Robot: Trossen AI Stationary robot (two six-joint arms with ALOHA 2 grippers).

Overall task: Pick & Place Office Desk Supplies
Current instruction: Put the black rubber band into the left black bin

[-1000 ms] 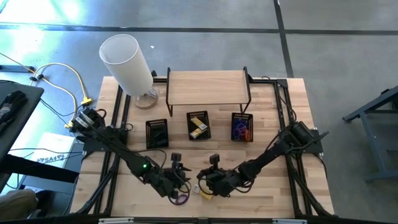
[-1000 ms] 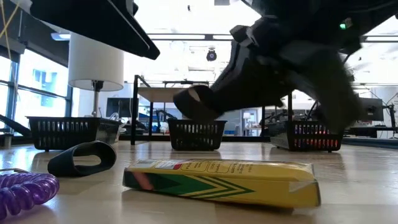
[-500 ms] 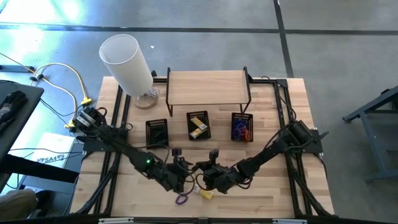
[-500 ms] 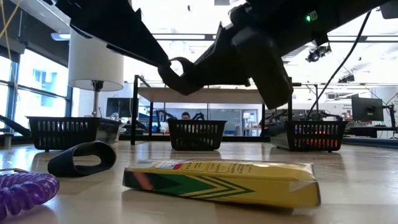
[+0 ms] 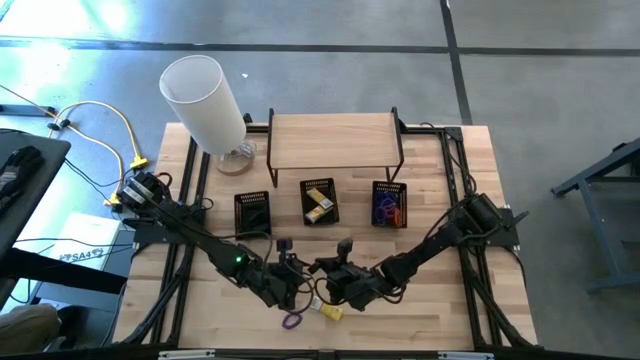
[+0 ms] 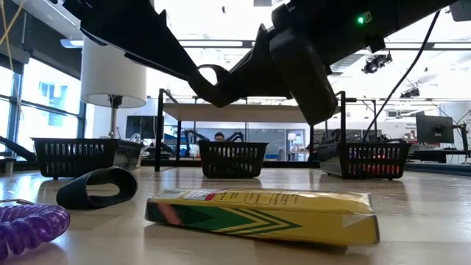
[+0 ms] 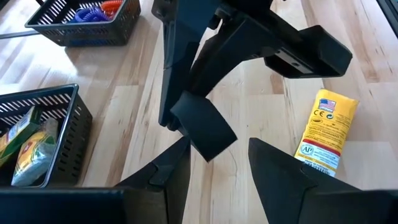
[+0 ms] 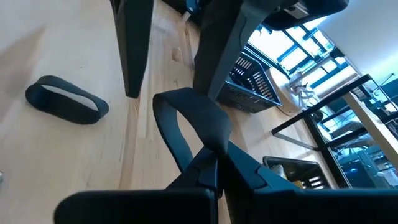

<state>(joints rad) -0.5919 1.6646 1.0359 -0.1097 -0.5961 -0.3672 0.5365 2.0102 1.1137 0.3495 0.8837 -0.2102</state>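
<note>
A black band loop [image 7: 203, 127] hangs in the air, also in the low view as the black band loop [image 6: 210, 82]. My right gripper [image 8: 214, 163] is shut on it, above the table's near middle [image 5: 324, 278]. My left gripper [image 7: 217, 167] is open right beside it [image 5: 297, 280], one finger on either side of the loop; whether they touch it, I cannot tell. A second black band [image 6: 96, 188] lies flat on the table. Near the front edge lie a yellow box [image 6: 261, 215] and a purple coil [image 6: 29, 224]. My right gripper pinches the black band loop between its two fingers at one end of the loop [image 8: 208, 149]. The rest of the loop [image 8: 186, 115] stands out past the fingertips, toward my left gripper. The band is lifted clear of the table.
Three black baskets stand in a row mid-table: left [image 5: 253, 213], middle with yellow boxes [image 5: 319, 200], right with coloured coils [image 5: 389, 203]. Behind them stands a wooden shelf [image 5: 335, 140], and a white lamp [image 5: 205, 100] at the far left corner.
My right gripper has risen with the black band and moved toward the far edge and slightly left. My left gripper has barely moved; its open fingers now flank the band. The things on the table have stayed put.
</note>
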